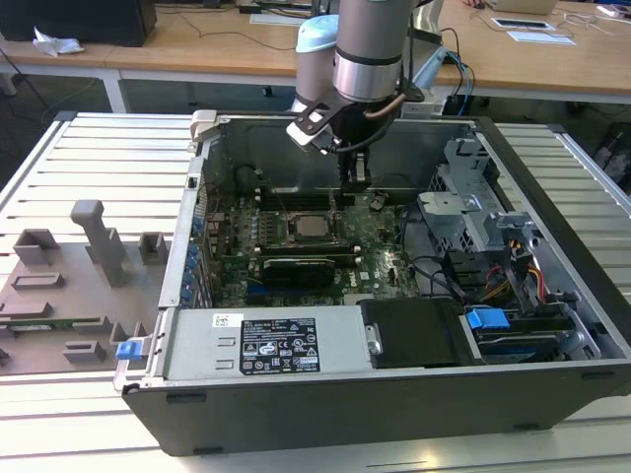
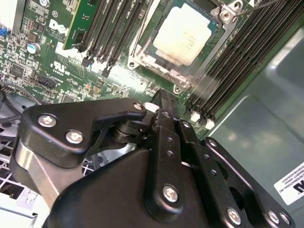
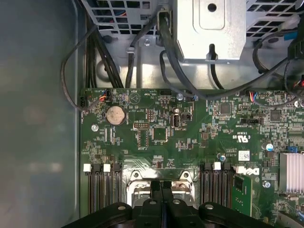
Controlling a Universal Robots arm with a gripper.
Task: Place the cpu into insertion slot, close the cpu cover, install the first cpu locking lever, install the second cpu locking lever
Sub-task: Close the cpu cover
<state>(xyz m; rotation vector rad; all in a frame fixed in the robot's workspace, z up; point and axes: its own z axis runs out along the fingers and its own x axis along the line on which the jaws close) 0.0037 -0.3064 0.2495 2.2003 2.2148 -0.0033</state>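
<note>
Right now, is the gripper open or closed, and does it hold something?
Gripper: fingers closed together, nothing held between them.

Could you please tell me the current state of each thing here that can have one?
chip: seated in the socket, metal top up.
cover: raised beside the chip, still open.
gripper: shut, holding nothing, close beside the socket.
computer case: lying on its side, open.
</note>
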